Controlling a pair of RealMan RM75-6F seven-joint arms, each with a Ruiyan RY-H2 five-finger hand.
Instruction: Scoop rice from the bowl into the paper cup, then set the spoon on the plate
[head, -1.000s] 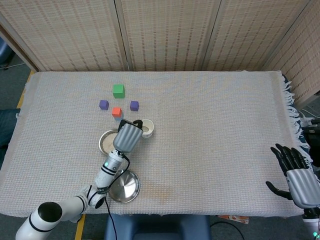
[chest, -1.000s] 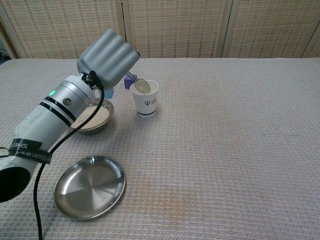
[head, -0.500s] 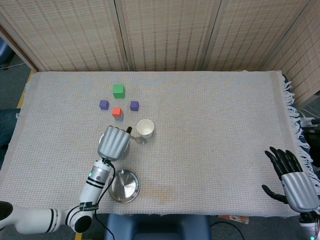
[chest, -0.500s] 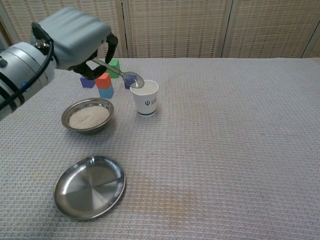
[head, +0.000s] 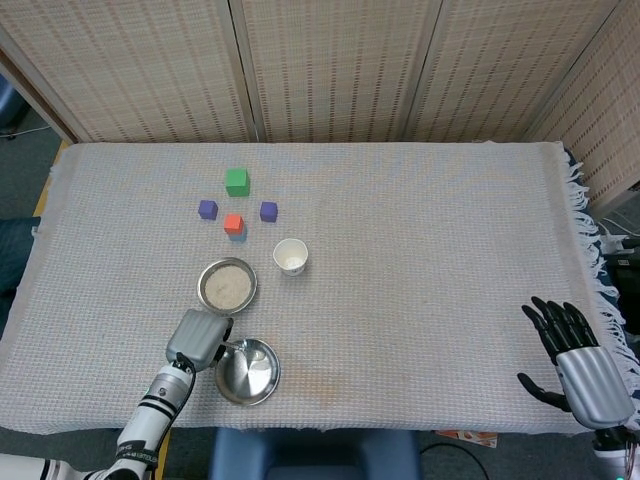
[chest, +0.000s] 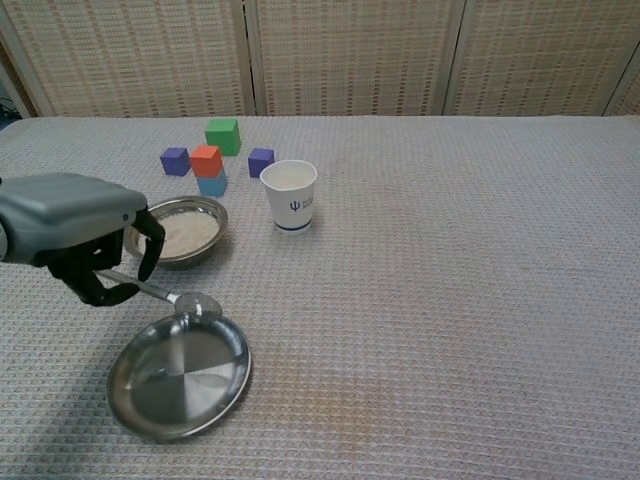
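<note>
My left hand (head: 198, 338) (chest: 75, 229) grips the handle of a metal spoon (chest: 170, 295) (head: 238, 347). The spoon's bowl hovers over the far rim of the empty steel plate (chest: 150, 390) (head: 262, 377), near the table's front edge. Behind the plate sits the steel bowl (chest: 210, 209) (head: 227, 286) holding white rice. The white paper cup (chest: 290, 196) (head: 291, 256) stands upright to the right of the bowl, with rice inside. At the table's front right corner my right hand (head: 582, 364) hovers with fingers spread and holds nothing.
Behind the bowl and cup lie a green cube (head: 237, 181) (chest: 223, 135), two purple cubes (head: 208, 209) (head: 268, 211), and a red cube (head: 234, 223) (chest: 206, 160) on top of a blue one (chest: 212, 184). A woven cloth (head: 430, 260) covers the table.
My left hand has carried the spoon back from the cup, past the rice bowl, down to the plate's rim. The right hand has shifted slightly.
</note>
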